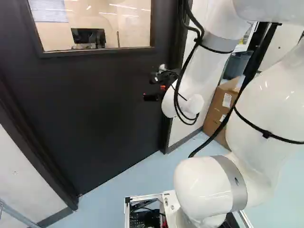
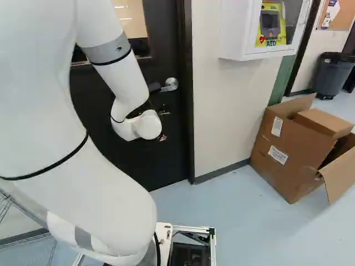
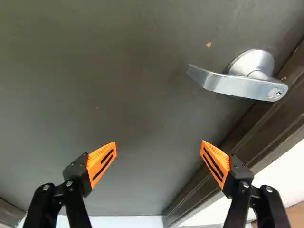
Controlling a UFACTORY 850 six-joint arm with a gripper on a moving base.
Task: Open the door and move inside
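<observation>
In the right base view we read "AED" on the yellow case [image 2: 281, 37] inside the white wall cabinet [image 2: 236, 33], beside a red heart sign [image 2: 262, 39]. The print on the white labels [image 2: 278, 155] of the cardboard box [image 2: 294, 176] is too small for us to read.

From here, the door [image 1: 95, 104] is looking near-black and its handle [image 3: 237, 87] is gleaming silver. The arm [image 1: 263, 102] is shining white, banded with grey, its cables [image 1: 251, 70] running black. The gripper [image 1: 151, 88] is showing black, its pads [image 3: 95, 159] blazing orange with dark stripes. The floor [image 2: 238, 221] is glowing pale blue, the wall [image 2: 222, 111] is looking cream, and the cardboard box [image 2: 294, 136] is wearing white labels [image 2: 278, 155] on plain brown.
</observation>
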